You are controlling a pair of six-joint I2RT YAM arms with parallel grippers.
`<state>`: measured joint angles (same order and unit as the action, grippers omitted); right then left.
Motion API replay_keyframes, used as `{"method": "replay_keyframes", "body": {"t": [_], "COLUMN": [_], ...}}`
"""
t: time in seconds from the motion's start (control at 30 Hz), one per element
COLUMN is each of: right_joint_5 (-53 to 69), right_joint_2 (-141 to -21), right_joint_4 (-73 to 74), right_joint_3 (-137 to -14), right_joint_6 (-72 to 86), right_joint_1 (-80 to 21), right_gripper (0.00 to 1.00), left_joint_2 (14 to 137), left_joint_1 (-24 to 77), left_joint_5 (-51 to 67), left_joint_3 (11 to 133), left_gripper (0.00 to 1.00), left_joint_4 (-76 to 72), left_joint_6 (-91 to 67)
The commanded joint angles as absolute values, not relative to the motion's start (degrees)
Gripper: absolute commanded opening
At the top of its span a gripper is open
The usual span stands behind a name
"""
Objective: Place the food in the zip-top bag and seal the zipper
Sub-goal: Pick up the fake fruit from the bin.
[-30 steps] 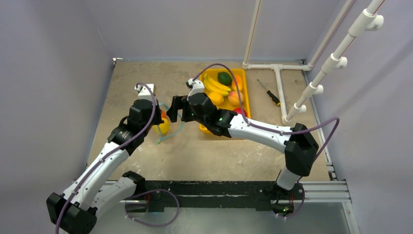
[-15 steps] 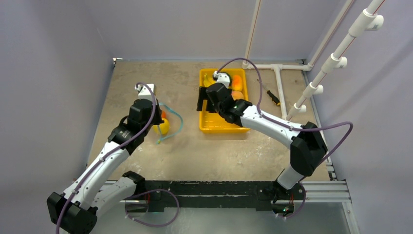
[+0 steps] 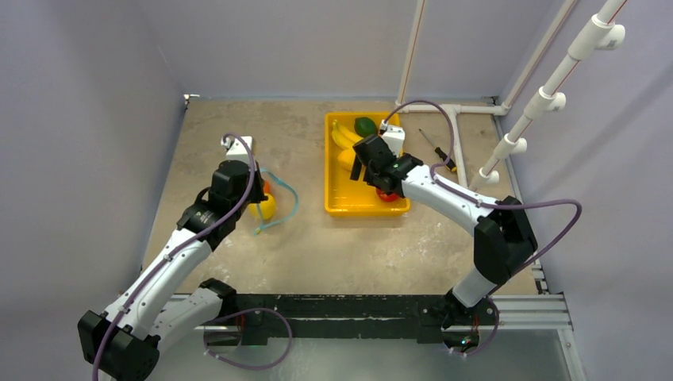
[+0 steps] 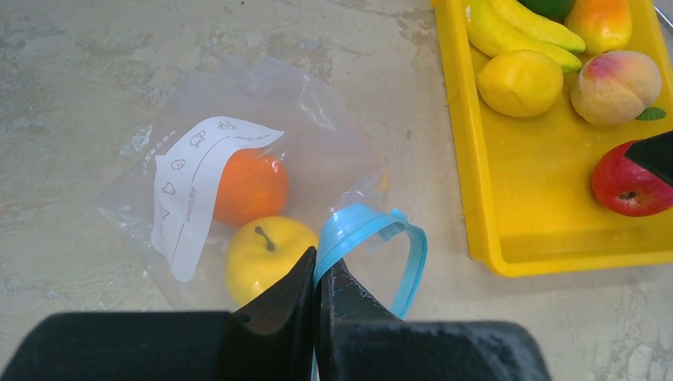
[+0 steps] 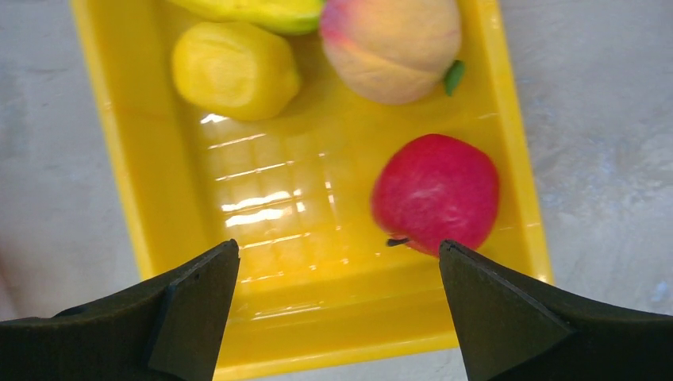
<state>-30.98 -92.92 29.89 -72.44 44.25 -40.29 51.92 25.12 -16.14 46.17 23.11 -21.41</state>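
Observation:
The clear zip-top bag point(image 4: 238, 151) lies on the table with an orange point(image 4: 250, 186) and a yellow fruit point(image 4: 266, 258) inside. My left gripper point(image 4: 321, 260) is shut on the teal zipper point(image 4: 409, 254), which loops open toward the tray. My right gripper point(image 5: 337, 248) hangs open over the near end of the yellow tray point(image 5: 143, 198), nothing between its fingers. The red apple point(image 5: 436, 194) lies just beyond its right finger. Further back sit a lemon point(image 5: 234, 70), a peach point(image 5: 389, 48), bananas point(image 3: 343, 133) and an avocado point(image 3: 365, 125).
A screwdriver point(image 3: 439, 152) lies right of the tray, beside a white pipe frame point(image 3: 456, 151) on the table. Grey walls close in the table on the left, back and right.
My right arm has swung from beside the bag to the right, over the tray, its jaws staying open. The left arm and the bag have not moved.

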Motion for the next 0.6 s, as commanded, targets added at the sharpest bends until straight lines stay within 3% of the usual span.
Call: {"method": "replay_keyframes", "body": {"t": [0.0, 0.57], "right_joint_5": [-33.93, -28.36], "right_joint_2": [-90.86, -92.31], "right_joint_4": [32.56, 23.84], "right_joint_3": [-70.8, -64.94], "right_joint_6": [46.38, 43.33], "right_joint_1": [-38.09, -31.61], "right_gripper": [0.98, 0.98], "left_joint_2": [52.12, 52.47], "left_joint_1": [24.7, 24.66], "left_joint_5": [-15.47, -15.56], "left_joint_3": [46.85, 46.9], "left_gripper": [0.0, 0.0], "left_joint_4": [20.74, 21.09], "left_joint_6": [-20.75, -20.82]}}
